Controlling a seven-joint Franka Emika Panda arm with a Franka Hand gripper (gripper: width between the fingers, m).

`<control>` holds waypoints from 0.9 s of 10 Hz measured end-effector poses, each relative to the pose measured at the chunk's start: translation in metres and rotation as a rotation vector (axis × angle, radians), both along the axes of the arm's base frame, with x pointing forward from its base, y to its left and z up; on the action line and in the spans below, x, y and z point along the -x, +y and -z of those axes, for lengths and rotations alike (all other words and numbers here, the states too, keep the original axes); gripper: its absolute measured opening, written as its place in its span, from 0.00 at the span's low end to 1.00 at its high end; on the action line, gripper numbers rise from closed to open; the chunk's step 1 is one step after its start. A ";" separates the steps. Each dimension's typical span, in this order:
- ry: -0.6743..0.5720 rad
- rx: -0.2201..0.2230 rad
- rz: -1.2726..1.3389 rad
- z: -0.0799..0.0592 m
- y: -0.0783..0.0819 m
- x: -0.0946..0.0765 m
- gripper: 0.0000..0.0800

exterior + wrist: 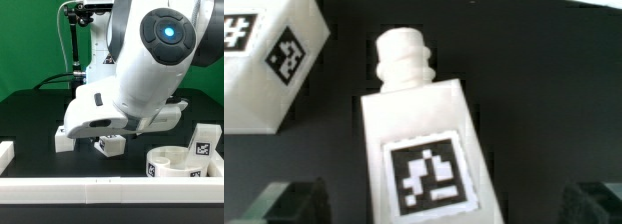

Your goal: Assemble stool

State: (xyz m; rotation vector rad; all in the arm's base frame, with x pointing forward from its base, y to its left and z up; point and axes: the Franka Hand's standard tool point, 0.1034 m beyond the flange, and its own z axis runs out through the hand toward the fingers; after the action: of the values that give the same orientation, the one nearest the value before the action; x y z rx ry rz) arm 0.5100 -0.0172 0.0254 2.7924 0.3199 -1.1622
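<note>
1. Leg (420, 150) is what we are after. It lies flat on the dark table (544, 60) directly under the wrist, tag facing up, with its threaded peg (409, 55) pointing away from the fingers.
2. The gripper (438, 205) is spread wide and holds nothing. Its dark fingertips (287, 200) show on either side of the leg's tagged end, clear of it.
3. We judge the first risk to be an uneven close. The leg sits slightly askew to the jaw line, so one finger could meet it first and swivel it instead of clamping it.
4. A second leg (269, 60) lies just beside the peg end. If our leg pivots, the two could knock together and both shift.
5. Gripping so far from the peg may let the leg droop in the grip. That would spoil its alignment for threading.
6. The round disc (168, 160) sits at the exterior view's right, well apart from the gripper, with a third leg (203, 140) upright in it. A low carry could clip either one, or the border rail (110, 185) in front.
</note>
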 end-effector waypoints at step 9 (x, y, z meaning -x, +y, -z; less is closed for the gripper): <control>0.143 0.030 0.018 0.009 -0.008 0.003 0.81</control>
State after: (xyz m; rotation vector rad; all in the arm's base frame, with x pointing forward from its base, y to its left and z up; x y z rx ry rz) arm 0.5068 -0.0254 0.0161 2.6977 0.2872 -1.3622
